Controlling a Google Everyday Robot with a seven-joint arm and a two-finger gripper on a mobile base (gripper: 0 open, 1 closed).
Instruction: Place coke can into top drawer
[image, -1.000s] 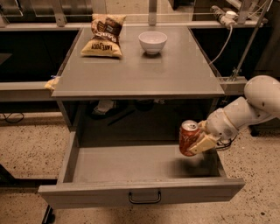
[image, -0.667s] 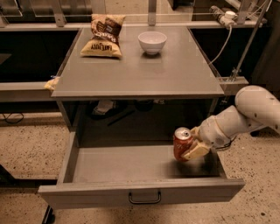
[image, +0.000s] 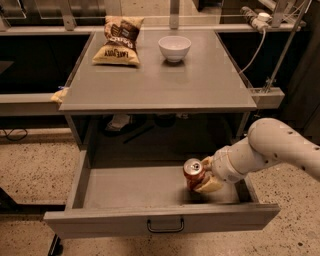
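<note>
Clamped on the coke can, claw sits low inside the open top drawer, at its 3 o'clock side.

I work from a single camera view. It sits high, in front of the grey table, tilted steeply down and facing the table's open side. It is near enough that the tabletop fills the middle of the frame. At the far edge, the chip bag lies toward 11 o'clock and the white bowl toward 12. The open top drawer spans 6 o'clock, its front panel nearest the lens. The arm enters from 3 o'clock. The gripper, at about 5 o'clock inside the drawer, clasps the coke can. Speckled floor shows at 8 o'clock.
</note>
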